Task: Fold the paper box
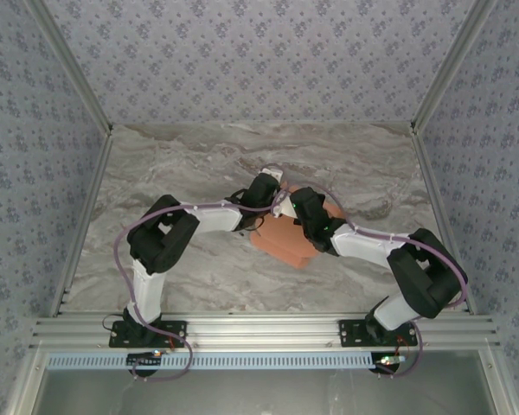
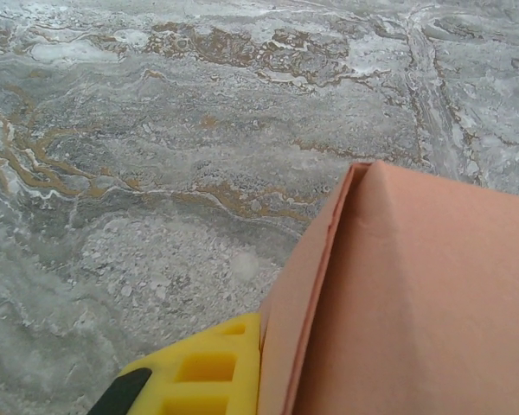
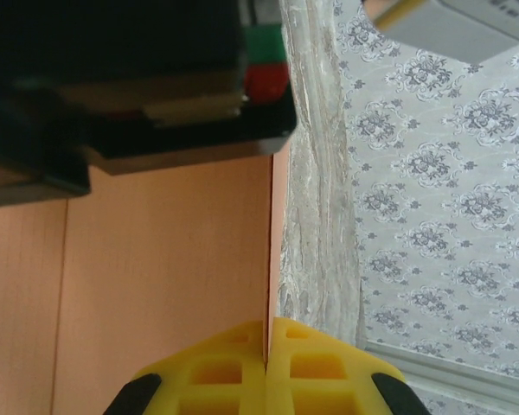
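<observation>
the paper box (image 1: 287, 244) sits near the middle of the marbled worktop (image 1: 190, 156), with both arms bent in over it from either side. the right tool (image 3: 266, 337) has its yellow fingers (image 3: 316, 367) pressed together on the thin edge of an orange panel (the sheet runs straight up between them). the left tool (image 2: 258, 341) is clamped on the box too, one yellow finger (image 2: 203, 372) flat against a creased, raised flap; the other finger is hidden behind the cardboard.
</observation>
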Controlling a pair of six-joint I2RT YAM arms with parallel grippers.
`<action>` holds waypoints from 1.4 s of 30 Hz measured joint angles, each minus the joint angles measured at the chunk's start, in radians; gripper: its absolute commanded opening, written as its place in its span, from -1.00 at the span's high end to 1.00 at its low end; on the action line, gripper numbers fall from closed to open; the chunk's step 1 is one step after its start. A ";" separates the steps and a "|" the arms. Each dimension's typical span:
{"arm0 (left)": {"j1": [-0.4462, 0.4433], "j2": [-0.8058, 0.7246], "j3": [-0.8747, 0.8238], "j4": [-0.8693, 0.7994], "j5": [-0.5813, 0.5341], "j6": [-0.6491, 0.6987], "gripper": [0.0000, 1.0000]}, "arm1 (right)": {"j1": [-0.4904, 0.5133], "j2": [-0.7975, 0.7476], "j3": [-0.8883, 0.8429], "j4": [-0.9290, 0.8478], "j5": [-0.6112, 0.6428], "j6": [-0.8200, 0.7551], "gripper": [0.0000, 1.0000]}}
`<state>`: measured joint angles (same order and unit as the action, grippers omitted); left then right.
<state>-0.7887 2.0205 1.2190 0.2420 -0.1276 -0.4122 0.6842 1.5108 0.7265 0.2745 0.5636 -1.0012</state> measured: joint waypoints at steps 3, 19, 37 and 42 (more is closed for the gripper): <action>0.000 0.006 0.009 0.000 0.000 -0.019 1.00 | 0.000 0.001 0.000 0.003 0.004 0.008 0.95; 0.042 -0.016 -0.078 0.124 0.107 0.025 0.38 | -0.011 0.000 0.010 -0.028 -0.011 0.052 0.98; 0.124 -0.101 -0.184 0.160 0.330 0.166 -0.14 | -0.026 0.000 0.036 -0.096 -0.051 0.079 1.00; 0.126 -0.101 -0.184 0.159 0.352 0.193 -0.07 | -0.026 0.000 0.038 -0.103 -0.051 0.086 1.00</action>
<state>-0.6628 1.9194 1.0351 0.4011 0.2249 -0.2195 0.6586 1.5105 0.7647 0.1715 0.5129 -0.9154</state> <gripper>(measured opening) 0.550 0.054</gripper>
